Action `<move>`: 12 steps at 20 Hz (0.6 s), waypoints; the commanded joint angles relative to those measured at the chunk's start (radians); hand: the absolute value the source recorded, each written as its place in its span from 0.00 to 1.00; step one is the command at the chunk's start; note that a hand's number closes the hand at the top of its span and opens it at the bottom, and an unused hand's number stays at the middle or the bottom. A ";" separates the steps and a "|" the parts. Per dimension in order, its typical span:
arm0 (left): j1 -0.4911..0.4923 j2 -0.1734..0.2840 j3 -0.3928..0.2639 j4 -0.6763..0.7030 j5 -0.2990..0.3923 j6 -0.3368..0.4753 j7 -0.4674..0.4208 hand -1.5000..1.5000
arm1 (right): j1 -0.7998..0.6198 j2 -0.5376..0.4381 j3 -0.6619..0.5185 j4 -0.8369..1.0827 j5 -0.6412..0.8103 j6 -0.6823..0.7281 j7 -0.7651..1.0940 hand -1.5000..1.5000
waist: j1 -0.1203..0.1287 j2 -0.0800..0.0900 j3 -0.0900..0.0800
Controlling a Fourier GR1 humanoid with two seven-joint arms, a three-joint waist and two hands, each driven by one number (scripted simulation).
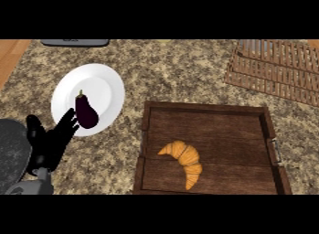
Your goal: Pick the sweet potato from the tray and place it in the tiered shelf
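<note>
tray (269, 132): you had only a croissant (184, 161), no sweet potato seen | left hand (50, 141): open, holding nothing, beside plate (101, 82) | croissant looked light, soft; grab its middle

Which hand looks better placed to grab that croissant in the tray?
Probably left: the left hand rests open beside the plate, left of the tray holding the croissant; no right hand shows.

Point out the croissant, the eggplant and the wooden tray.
croissant (184, 161): head view, on the middle of its curved body.
eggplant (86, 112): head view, on its dark purple belly, on the white plate.
wooden tray (204, 107): head view, on its far rim.
</note>
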 commanded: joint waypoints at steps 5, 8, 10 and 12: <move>-0.026 0.016 0.037 0.100 0.011 -0.034 -0.072 0.50 | -0.073 -0.021 -0.006 0.137 -0.002 -0.013 -0.120 1.00 | -0.004 0.000 -0.001; 0.010 0.025 0.019 -0.001 0.010 -0.035 -0.001 0.50 | -0.063 -0.003 -0.005 0.146 0.000 -0.034 -0.111 1.00 | -0.005 -0.003 0.000; -0.029 0.012 0.011 0.012 -0.004 -0.010 0.019 0.50 | -0.048 -0.016 0.041 0.136 0.044 -0.023 -0.118 1.00 | -0.009 -0.003 0.000; -0.023 -0.008 -0.007 -0.064 -0.001 0.010 0.072 0.50 | -0.083 -0.029 0.038 0.202 0.054 -0.025 -0.139 1.00 | 0.005 -0.001 0.000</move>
